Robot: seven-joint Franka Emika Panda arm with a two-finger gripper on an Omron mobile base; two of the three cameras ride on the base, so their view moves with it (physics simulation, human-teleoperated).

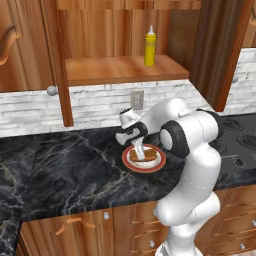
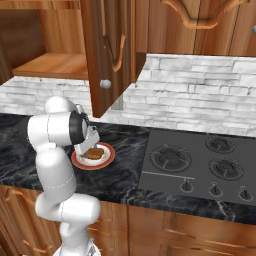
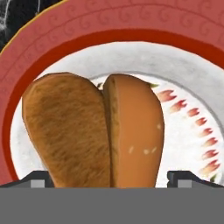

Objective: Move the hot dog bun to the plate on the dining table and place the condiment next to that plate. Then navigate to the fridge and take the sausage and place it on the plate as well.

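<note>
Tan bun: hot dog bun (image 3: pixel 94 131) lies on the red-rimmed plate (image 3: pixel 43 39) on the black marble counter (image 1: pixel 75 170).
Fingers: your gripper (image 3: pixel 111 178) is spread wide, one tip on each side of the bun, nothing grasped.
Handling: likely light, soft, easily crushed.
Hold: pinch across the middle, gently.

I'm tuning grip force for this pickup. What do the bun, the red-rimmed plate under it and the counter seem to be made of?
Hot dog bun: soft bread by its look, with a matte, rough tan-brown crust and a smoother orange side.
Red-rimmed plate: probably glazed ceramic, white centre with painted flecks and a patterned red rim.
Counter: polished black marble, pale veins with a slight sheen.
</note>
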